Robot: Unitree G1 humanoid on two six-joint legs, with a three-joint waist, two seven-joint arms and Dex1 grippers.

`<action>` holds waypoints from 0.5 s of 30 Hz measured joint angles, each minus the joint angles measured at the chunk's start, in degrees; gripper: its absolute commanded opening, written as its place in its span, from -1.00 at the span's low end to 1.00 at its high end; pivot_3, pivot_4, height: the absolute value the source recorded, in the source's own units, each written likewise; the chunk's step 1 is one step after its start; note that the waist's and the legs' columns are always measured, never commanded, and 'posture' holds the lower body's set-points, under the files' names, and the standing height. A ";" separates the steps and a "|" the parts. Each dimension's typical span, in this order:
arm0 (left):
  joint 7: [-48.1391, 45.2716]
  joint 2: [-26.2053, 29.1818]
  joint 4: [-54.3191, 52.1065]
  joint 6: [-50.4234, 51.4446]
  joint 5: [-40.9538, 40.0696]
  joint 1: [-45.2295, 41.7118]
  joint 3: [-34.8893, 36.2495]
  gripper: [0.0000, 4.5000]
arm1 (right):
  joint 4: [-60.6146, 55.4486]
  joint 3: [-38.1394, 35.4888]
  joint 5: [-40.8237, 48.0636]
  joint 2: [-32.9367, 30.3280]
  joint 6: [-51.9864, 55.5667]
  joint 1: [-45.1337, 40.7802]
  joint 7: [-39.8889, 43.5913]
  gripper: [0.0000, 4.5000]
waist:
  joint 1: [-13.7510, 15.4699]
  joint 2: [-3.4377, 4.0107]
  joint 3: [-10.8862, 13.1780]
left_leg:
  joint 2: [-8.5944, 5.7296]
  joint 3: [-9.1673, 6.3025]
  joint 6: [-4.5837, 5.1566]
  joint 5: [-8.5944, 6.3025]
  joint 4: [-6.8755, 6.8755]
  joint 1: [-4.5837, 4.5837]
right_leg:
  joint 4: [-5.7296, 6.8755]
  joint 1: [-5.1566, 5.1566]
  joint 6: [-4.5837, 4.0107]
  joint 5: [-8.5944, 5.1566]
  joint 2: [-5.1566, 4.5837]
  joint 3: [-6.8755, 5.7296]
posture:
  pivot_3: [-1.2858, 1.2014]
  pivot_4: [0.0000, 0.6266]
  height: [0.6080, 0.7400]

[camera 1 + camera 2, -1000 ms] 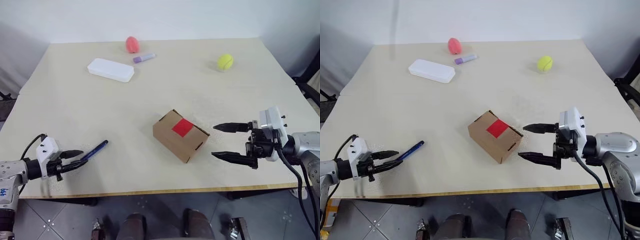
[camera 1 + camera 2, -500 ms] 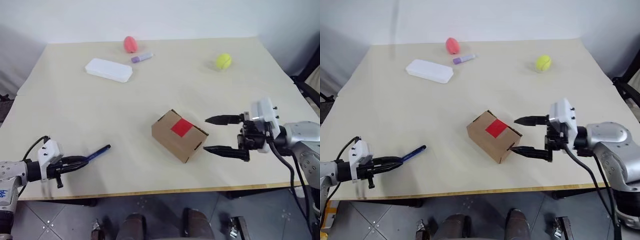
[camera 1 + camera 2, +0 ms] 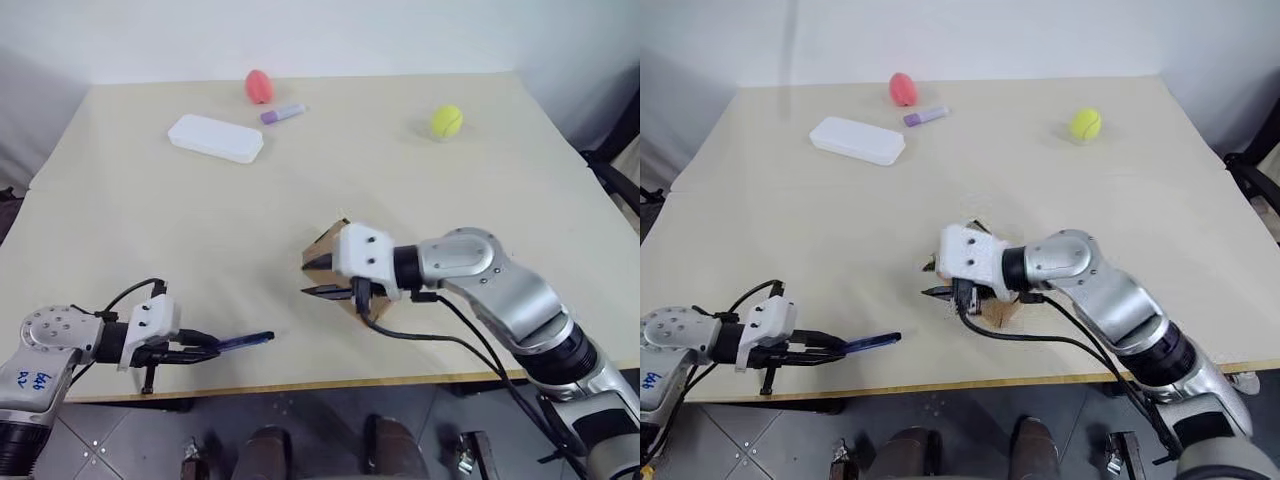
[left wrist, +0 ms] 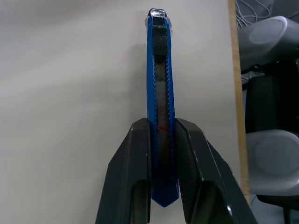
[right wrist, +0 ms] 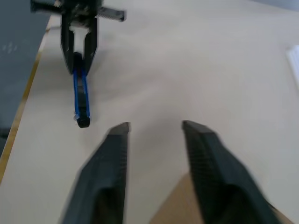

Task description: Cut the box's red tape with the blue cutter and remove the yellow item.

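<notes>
Swung across from three o'clock, right gripper (image 3: 322,276) now straddles the box (image 3: 322,247), jaws seemingly parted; left gripper (image 4: 162,140) clamps the blue cutter (image 4: 160,102) above the beige table (image 3: 150,210).

A plain test room or lab: one bare pale worktop (image 3: 400,170) against a blank white wall (image 3: 300,35), over a grey tiled floor (image 3: 330,425).
</notes>
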 measured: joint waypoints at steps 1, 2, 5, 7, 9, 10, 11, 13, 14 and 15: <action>-0.02 0.31 -0.04 0.16 0.16 0.14 -0.39 -0.82 | 0.85 2.19 -1.97 -0.02 -0.71 -0.17 0.65 -0.86 | 0.00 0.00 0.00 | 0.00 0.00 0.00 0.00 0.00 0.00 | -0.01 0.00 0.00 0.00 0.00 -0.01 | 0.03 -0.52 1.00; -0.04 0.50 -0.07 0.26 0.33 0.30 -0.62 -0.82 | 1.69 4.27 -3.49 0.31 -1.06 -0.28 1.19 -0.98 | -0.02 0.00 0.00 | 0.00 0.01 0.00 0.00 0.00 0.00 | 0.00 0.00 0.00 0.00 0.00 -0.01 | 0.03 -0.52 1.00; 0.14 0.69 -0.23 0.35 0.80 0.56 -1.29 -0.82 | 3.81 8.26 -6.40 3.02 -2.24 -0.51 1.97 -0.98 | -0.07 0.00 0.00 | 0.01 0.01 0.00 0.00 0.00 0.00 | 0.01 -0.01 0.00 0.00 0.01 -0.01 | 0.03 -0.52 1.00; 0.45 1.02 -0.69 0.32 1.19 0.61 -1.52 -0.82 | 4.83 10.22 -8.31 4.34 -3.25 -0.87 2.80 -0.98 | -0.09 0.00 0.00 | 0.01 0.01 0.00 0.00 0.00 0.00 | 0.01 -0.01 0.00 0.00 0.01 -0.01 | 0.03 -0.52 1.00; 0.85 1.11 -1.07 0.26 1.61 0.78 -1.53 -0.82 | 5.52 11.56 -9.55 4.76 -3.37 -1.22 4.01 -0.98 | -0.08 0.00 0.00 | 0.01 0.01 0.00 0.00 0.00 0.01 | 0.02 -0.01 0.00 0.00 0.01 -0.01 | 0.03 -0.52 1.00; 1.04 1.11 -1.31 0.25 1.77 0.87 -1.53 -0.82 | 5.96 12.20 -10.15 5.03 -3.37 -1.28 4.52 -0.98 | -0.09 0.00 0.00 | 0.01 0.01 0.00 0.00 0.00 0.01 | 0.01 -0.01 0.00 0.00 0.01 -0.01 | 0.03 -0.52 1.00; 1.35 1.11 -1.69 0.16 2.04 1.05 -1.54 -0.82 | 6.69 13.41 -10.92 5.37 -3.40 -1.33 5.20 -0.98 | -0.10 0.00 0.00 | 0.01 0.01 0.00 0.00 0.00 0.02 | 0.02 -0.01 0.00 0.00 0.01 -0.01 | 0.03 -0.52 1.00; 1.97 1.12 -2.49 -0.22 2.72 1.32 -1.58 -0.82 | 8.08 15.42 -12.61 6.10 -4.09 -1.34 6.44 -0.98 | -0.12 0.00 0.00 | 0.01 0.01 0.00 0.00 0.00 0.03 | 0.02 -0.01 0.00 0.00 0.01 -0.01 | 0.03 -0.52 1.00; 2.22 1.12 -2.66 -0.36 2.85 1.40 -1.61 -0.82 | 8.78 16.00 -13.19 6.63 -4.60 -1.34 6.99 -0.98 | -0.12 0.00 0.00 | 0.01 0.02 0.00 0.00 0.00 0.02 | 0.01 -0.01 0.00 0.00 0.01 0.00 | 0.03 -0.52 1.00; 2.47 1.12 -2.80 -0.42 2.92 1.49 -1.65 -0.82 | 9.30 16.44 -13.82 7.06 -5.03 -1.35 7.36 -0.98 | -0.12 0.00 0.00 | 0.01 0.02 0.00 0.00 0.00 0.03 | 0.03 -0.01 0.00 0.00 0.01 -0.01 | 0.03 -0.52 1.00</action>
